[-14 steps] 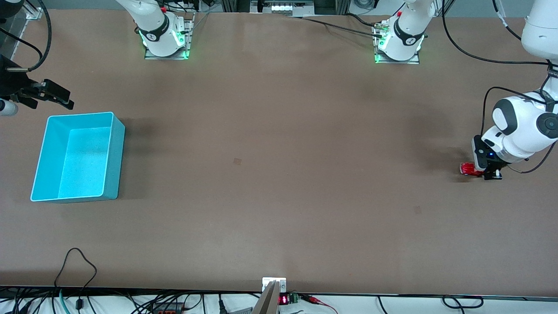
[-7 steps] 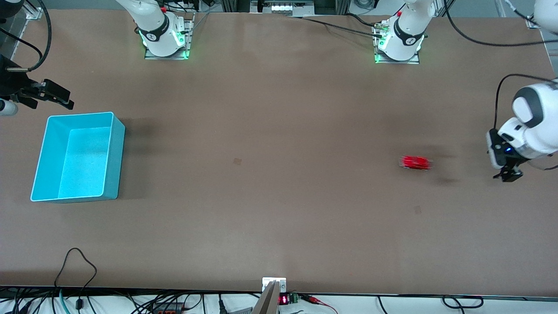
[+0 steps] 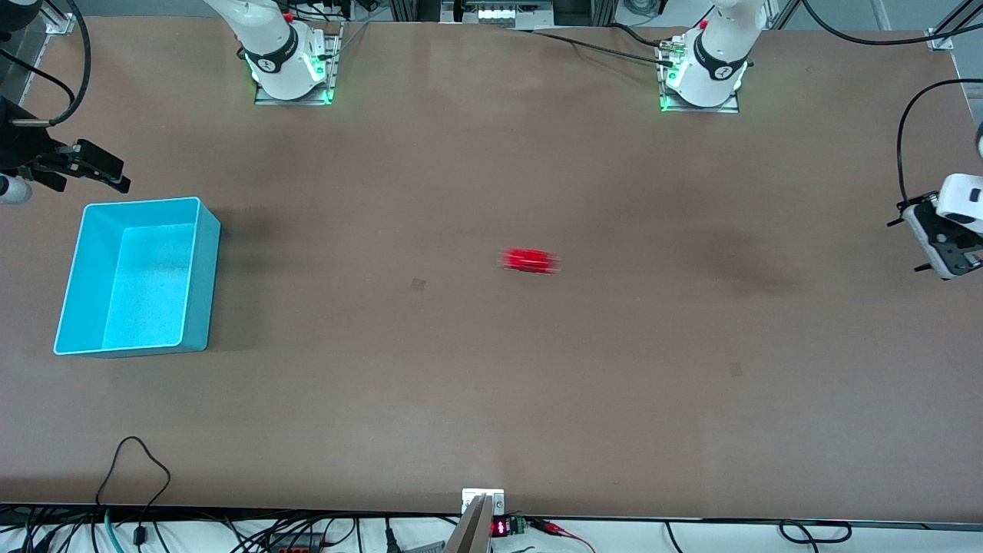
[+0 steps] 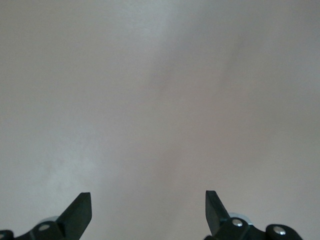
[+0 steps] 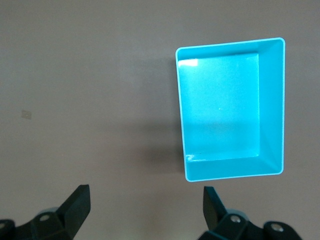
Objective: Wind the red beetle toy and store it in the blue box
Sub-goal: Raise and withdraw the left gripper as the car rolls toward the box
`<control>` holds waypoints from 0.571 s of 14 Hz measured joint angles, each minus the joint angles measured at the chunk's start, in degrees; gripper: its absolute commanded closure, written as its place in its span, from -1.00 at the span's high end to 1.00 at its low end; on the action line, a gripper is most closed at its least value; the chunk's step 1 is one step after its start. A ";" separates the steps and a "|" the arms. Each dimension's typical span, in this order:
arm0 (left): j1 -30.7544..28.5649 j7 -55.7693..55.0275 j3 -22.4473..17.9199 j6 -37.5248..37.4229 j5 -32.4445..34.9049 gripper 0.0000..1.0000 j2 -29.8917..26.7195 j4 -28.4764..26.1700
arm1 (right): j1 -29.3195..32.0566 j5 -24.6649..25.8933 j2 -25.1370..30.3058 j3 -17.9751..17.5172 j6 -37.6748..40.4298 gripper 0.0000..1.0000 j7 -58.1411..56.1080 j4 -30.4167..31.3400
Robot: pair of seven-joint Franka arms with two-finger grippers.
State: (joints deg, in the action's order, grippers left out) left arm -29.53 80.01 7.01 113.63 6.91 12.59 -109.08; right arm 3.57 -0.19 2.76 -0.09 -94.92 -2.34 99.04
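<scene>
Red beetle toy [image 3: 529, 261]: released, now mid-table, apparently rolling toward empty blue box [image 3: 134, 275]; left gripper [image 4: 148, 210] withdrawn, spread wide; right gripper [image 5: 145, 207] wide, waiting by box

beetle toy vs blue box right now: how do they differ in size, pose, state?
Size: the red beetle toy is tiny; the blue box is many times larger.
Look: the toy is red and shows smeared; the box is cyan and crisp.
Place: the toy sits near the table's middle; the box is at the right arm's end, empty.
Shared: both rest on the table, and neither is held; the left gripper and the right gripper are open.
</scene>
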 measured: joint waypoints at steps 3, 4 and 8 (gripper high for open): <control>0.10 -8.98 1.72 -7.50 -0.04 1.00 -0.01 3.97 | 0.00 0.00 0.00 0.00 0.00 1.00 0.00 0.00; 0.17 -11.02 2.40 -9.26 -0.04 1.00 -0.01 4.94 | 0.00 0.00 0.00 0.00 0.00 1.00 0.00 0.00; 0.32 -14.58 3.73 -12.68 -0.05 1.00 -0.01 6.84 | 0.00 0.00 -0.04 0.01 0.00 1.00 0.00 0.00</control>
State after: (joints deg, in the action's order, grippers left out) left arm -29.22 65.43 10.74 100.95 6.86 12.58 -102.24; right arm 3.57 -0.19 2.71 -0.09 -94.92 -2.34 99.05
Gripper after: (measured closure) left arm 0.000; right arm 0.000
